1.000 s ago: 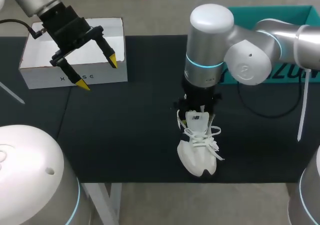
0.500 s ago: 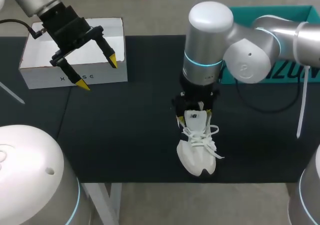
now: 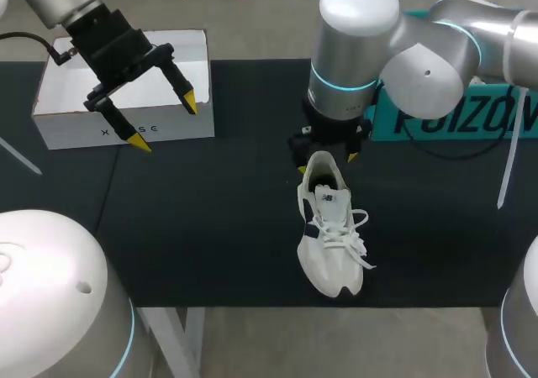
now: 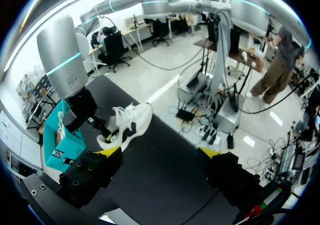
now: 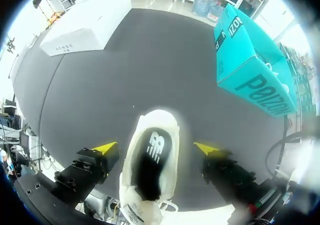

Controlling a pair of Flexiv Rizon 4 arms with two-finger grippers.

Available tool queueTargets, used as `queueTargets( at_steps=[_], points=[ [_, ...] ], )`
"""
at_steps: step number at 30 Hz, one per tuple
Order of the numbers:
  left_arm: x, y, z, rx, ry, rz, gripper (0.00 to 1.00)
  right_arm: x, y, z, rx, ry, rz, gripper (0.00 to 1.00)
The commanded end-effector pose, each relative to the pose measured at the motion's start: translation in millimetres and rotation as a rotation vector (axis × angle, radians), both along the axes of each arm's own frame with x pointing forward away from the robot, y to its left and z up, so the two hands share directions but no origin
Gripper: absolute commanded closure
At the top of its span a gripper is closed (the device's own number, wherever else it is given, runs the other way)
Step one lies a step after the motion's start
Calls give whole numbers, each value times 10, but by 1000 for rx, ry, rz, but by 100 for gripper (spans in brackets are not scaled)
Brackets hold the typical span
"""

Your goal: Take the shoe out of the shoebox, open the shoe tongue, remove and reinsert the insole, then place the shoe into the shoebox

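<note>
R claw [image 5: 156, 148] spread wide above white shoe [image 3: 330, 244] heel, not touching; L claw [image 3: 166, 123] released over white box [image 3: 67, 101].

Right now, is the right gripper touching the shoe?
Apart. Right wrist view: the right gripper is open, with bare mat showing between each finger and the shoe.

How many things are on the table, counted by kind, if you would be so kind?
Boxes: 2 (white box, teal box)
Shoes: 1 (white shoe)
Total: 3
</note>
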State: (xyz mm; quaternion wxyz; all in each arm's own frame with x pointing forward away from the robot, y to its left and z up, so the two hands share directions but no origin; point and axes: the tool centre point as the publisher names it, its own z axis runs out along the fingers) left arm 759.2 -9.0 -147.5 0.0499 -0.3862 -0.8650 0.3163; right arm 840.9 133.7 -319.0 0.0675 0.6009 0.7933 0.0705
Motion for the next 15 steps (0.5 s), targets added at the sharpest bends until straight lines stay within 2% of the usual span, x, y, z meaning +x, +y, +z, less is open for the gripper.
queueTargets(
  at_steps=[1, 6, 12, 13, 14, 15],
  points=[
    [6, 1, 1, 3, 1, -1, 0, -102, -65, 251, 1, -18, 2, 0],
    [6, 1, 1, 3, 1, -1, 0, -226, -60, 316, 7, -22, 14, 0],
    [6, 1, 1, 3, 1, -1, 0, -358, -41, 218, 21, 2, 24, 0],
    [6, 1, 1, 3, 1, -1, 0, -365, -43, 206, 22, 3, 24, 24],
    [6, 1, 1, 3, 1, -1, 0, -388, -38, 193, 29, 6, 24, 96],
    [6, 1, 1, 3, 1, -1, 0, -393, -39, 173, 30, 9, 24, 100]
  ],
)
